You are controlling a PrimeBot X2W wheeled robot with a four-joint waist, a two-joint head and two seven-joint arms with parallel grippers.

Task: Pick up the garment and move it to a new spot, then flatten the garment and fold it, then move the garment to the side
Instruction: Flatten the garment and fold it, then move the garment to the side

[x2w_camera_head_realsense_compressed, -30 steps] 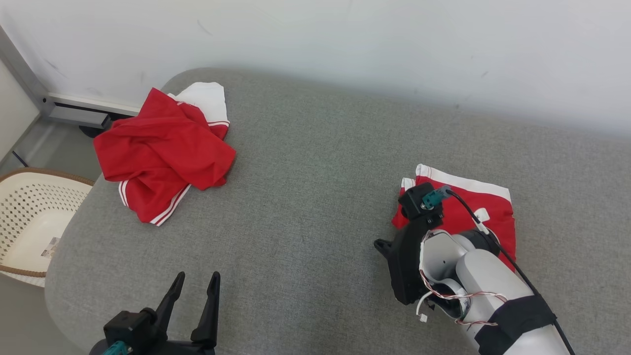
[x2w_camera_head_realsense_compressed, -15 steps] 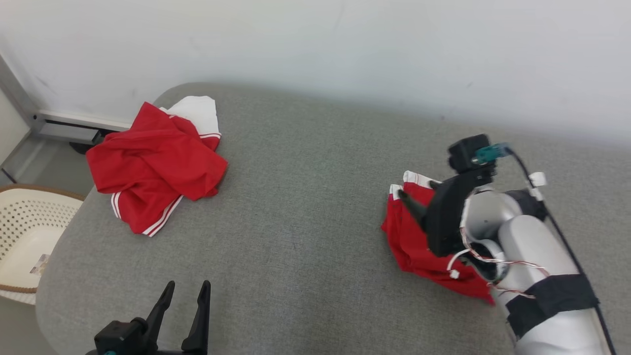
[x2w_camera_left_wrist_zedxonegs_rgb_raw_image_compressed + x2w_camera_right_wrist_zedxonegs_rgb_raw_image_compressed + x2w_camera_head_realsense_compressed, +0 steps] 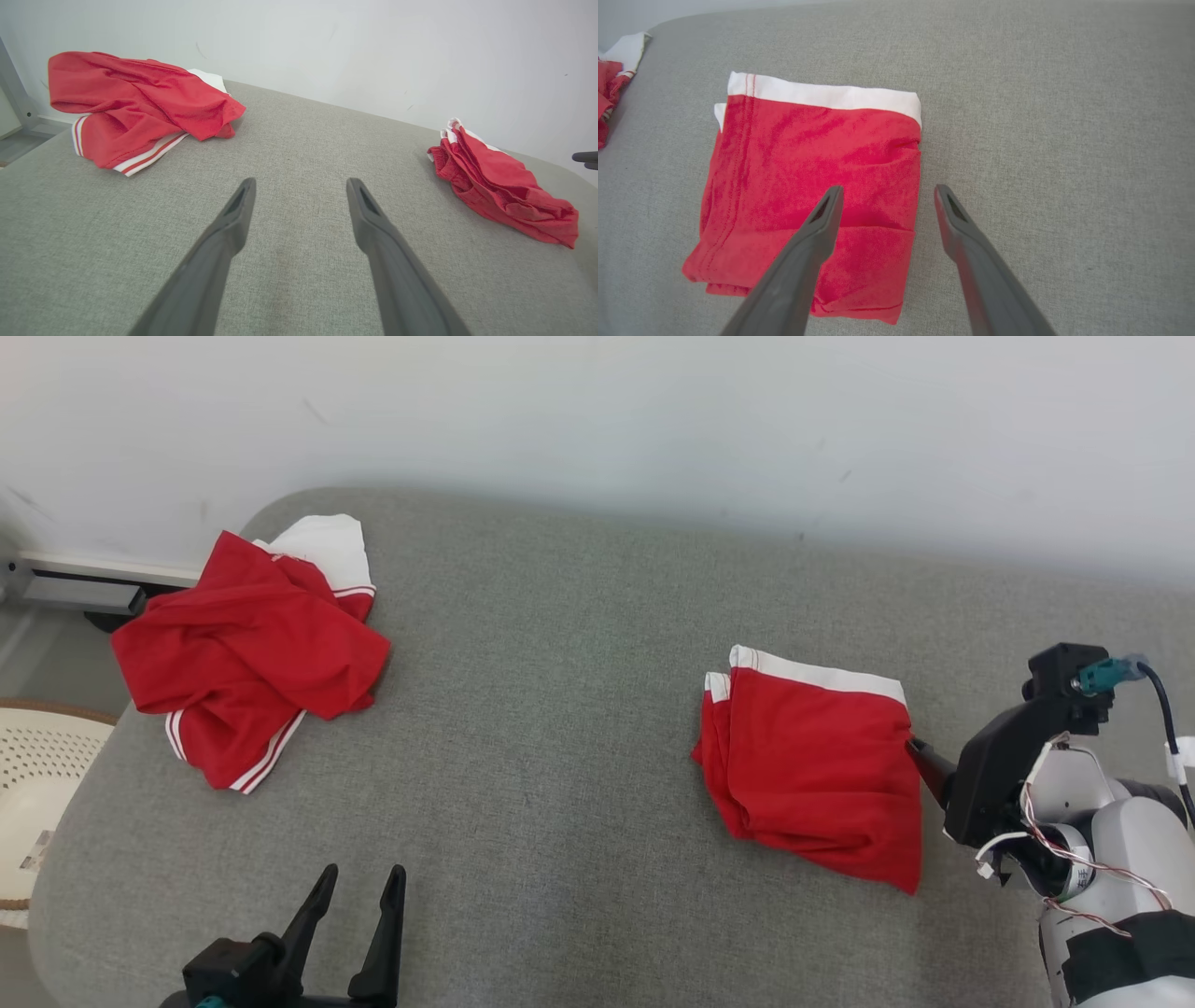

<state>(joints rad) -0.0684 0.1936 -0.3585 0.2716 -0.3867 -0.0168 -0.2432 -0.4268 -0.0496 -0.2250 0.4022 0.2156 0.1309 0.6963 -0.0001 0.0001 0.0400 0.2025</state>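
Observation:
The garment (image 3: 812, 775) is red with a white band and lies folded into a flat square on the grey cushion (image 3: 560, 709), right of centre. My right gripper (image 3: 920, 756) sits just off its right edge. In the right wrist view the right gripper (image 3: 887, 193) stands open above the garment (image 3: 808, 186), its left finger over the cloth's right edge, with nothing between the fingers. My left gripper (image 3: 359, 887) is open near the cushion's front left, and the left gripper (image 3: 301, 186) holds nothing. The garment (image 3: 500, 182) lies far to its right.
A second red garment with white stripes (image 3: 247, 653) lies crumpled at the cushion's back left (image 3: 140, 102). A white perforated basket (image 3: 28, 775) stands on the floor beyond the left edge. A pale wall runs behind the cushion.
My right arm has drawn back to the right off the folded garment, which now lies uncovered. The head camera has turned, shifting the whole picture left. The left gripper stays put.

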